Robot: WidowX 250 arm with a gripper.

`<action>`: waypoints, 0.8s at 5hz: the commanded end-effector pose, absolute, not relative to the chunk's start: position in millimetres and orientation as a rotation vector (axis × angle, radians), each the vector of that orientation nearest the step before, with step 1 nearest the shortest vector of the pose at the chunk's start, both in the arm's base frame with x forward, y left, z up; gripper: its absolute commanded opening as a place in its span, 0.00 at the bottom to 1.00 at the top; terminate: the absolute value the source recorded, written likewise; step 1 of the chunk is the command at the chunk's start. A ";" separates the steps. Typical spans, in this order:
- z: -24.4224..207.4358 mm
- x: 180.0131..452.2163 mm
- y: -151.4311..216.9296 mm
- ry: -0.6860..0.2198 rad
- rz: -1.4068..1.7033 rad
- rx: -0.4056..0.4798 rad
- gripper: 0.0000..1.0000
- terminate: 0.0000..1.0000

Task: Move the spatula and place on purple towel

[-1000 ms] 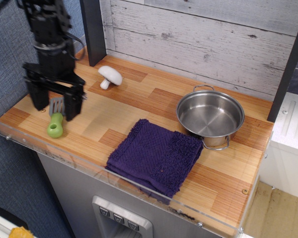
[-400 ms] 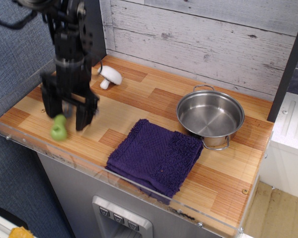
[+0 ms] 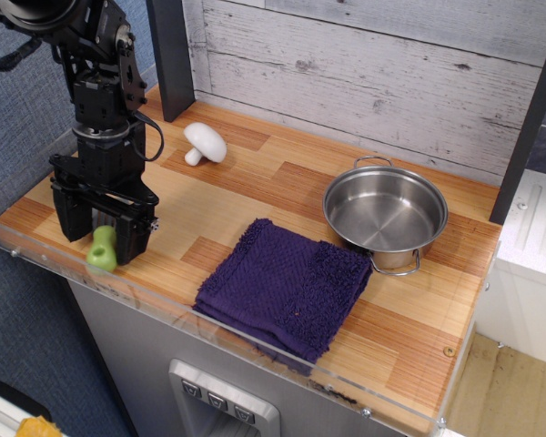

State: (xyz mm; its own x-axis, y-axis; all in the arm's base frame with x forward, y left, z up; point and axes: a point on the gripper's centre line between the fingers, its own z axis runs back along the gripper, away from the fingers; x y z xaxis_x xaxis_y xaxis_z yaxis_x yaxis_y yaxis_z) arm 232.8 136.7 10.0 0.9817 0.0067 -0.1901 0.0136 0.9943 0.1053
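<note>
The spatula (image 3: 101,249) lies near the front left edge of the wooden counter. Its lime-green handle shows; the grey blade is partly hidden behind the gripper. My gripper (image 3: 102,229) stands low over it, pointing down. Its two black fingers (image 3: 70,217) are apart on either side of the handle, and I see no squeeze on it. The purple towel (image 3: 282,284) lies folded at the front middle of the counter, well to the right of the gripper and apart from it.
A white toy mushroom (image 3: 201,140) sits at the back left. A steel pot (image 3: 385,212) stands right of the towel, touching its far corner. A clear acrylic lip (image 3: 164,305) runs along the front edge. A dark post (image 3: 169,55) rises behind the arm.
The gripper swung right, then came back left and closer to the front edge. The spatula has slid a little toward the front edge, and its blade is now partly covered.
</note>
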 end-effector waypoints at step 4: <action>75.1 252.4 106.8 0.041 -0.012 0.056 0.00 0.00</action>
State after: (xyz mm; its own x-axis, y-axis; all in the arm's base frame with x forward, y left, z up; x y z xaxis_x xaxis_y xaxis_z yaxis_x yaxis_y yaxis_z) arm 248.1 101.2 60.9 0.9953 -0.0049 -0.0969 0.0074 0.9996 0.0256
